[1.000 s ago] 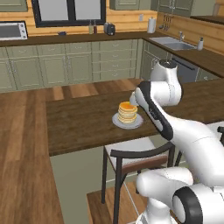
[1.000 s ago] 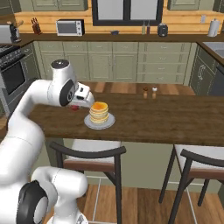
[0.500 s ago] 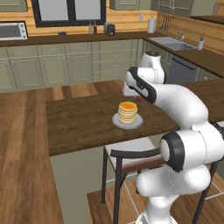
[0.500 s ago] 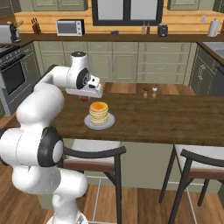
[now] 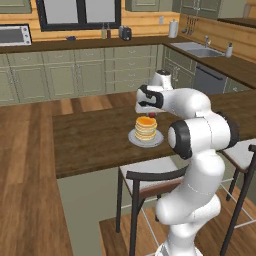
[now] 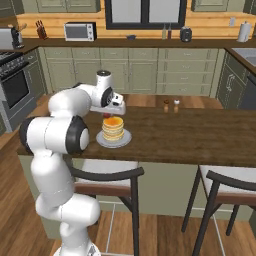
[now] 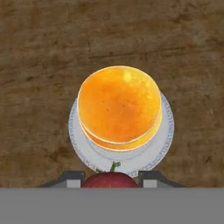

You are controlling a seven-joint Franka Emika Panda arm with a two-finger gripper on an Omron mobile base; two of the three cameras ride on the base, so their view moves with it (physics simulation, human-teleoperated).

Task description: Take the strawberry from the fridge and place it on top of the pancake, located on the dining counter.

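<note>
A stack of tan-golden pancake [image 7: 119, 105] rounds sits on a round grey plate [image 7: 166, 131] on the dark wooden dining counter [image 5: 90, 140]. My gripper [image 7: 110, 180] hangs just above the stack's near edge, shut on the dark red strawberry [image 7: 109, 179], whose green stem points toward the plate. In the left base view the gripper [image 5: 150, 111] hovers over the pancake [image 5: 146, 129] with the strawberry [image 5: 151, 115] a red dot beneath it. From the right side the gripper [image 6: 111, 112] is directly over the pancake [image 6: 113, 128]. The fridge is out of view.
Two small shakers [image 6: 171, 105] stand on the counter [image 6: 190, 135] to the right of the plate [image 6: 101, 142]. Dark-framed stools [image 6: 105, 175] [image 6: 230, 185] line the counter's near side. Wall cabinets, a microwave and a sink lie far behind.
The arm has swung round over the counter, carrying the hand from beside the plate to just above the pancake stack. Plate and pancake have not moved.
</note>
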